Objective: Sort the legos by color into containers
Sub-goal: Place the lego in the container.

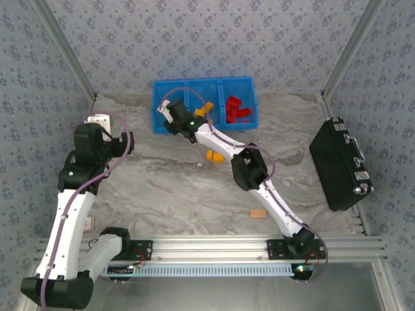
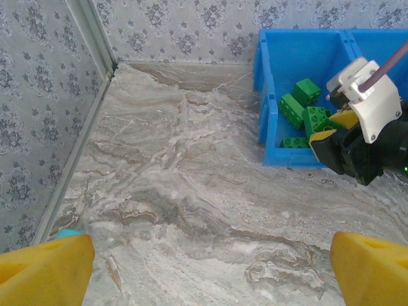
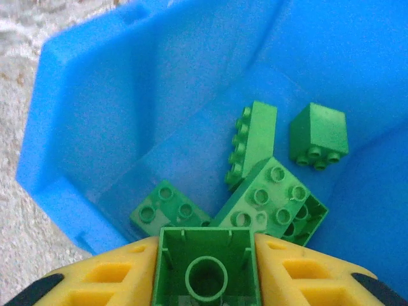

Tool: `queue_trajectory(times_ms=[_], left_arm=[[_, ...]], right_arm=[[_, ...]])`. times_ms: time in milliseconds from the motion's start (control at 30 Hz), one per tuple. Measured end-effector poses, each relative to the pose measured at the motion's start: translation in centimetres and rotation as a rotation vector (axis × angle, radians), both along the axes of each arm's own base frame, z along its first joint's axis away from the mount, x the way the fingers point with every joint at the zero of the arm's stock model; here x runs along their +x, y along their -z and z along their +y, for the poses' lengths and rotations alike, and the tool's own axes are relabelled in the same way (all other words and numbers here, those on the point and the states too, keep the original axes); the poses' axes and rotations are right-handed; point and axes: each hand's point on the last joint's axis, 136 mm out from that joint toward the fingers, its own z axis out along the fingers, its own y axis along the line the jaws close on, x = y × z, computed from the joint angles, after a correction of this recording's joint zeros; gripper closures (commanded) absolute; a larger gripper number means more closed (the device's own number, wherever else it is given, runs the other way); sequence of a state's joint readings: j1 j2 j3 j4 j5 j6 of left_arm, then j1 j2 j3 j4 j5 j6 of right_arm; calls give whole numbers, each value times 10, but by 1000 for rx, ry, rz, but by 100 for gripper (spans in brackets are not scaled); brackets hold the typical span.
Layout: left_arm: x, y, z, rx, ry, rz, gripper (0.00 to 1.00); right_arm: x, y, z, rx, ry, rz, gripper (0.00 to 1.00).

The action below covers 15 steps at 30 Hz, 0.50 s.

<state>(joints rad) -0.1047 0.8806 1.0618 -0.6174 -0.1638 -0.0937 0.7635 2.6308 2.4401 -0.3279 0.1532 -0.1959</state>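
The blue three-part bin [image 1: 157, 123] stands at the back of the table. My right gripper [image 3: 207, 258] hangs over its left compartment, shut on a green brick [image 3: 206, 271] whose hollow underside faces the camera. Several green bricks [image 3: 268, 197] lie below it in that compartment. The same gripper [image 1: 171, 118] reaches in from the right in the top view. Orange-yellow bricks [image 1: 202, 111] sit in the middle compartment and red ones [image 1: 238, 110] in the right. Two orange bricks lie on the table before the bin. My left gripper [image 2: 207, 274] is open over bare table at the left.
A black hard case [image 1: 340, 165] lies at the right edge. A small tan wooden block [image 1: 258, 214] rests near the right arm's base. Patterned walls and metal corner posts [image 2: 95, 38] close in the table.
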Motion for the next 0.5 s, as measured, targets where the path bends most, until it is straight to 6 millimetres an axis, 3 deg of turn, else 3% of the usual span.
queue_trajectory(times_ms=[100,333,500], left_arm=[[0,-7,3,24,-10,7,5],[-8,-46,10,55,-28,-66,5],[-13,-43,9,45,-25,-51,5]], right_arm=[[3,-10,2,24,3,-14,51],[3,-12,5,58,-12,-3,38],[-15,-10,-4,43,-38,37,32]])
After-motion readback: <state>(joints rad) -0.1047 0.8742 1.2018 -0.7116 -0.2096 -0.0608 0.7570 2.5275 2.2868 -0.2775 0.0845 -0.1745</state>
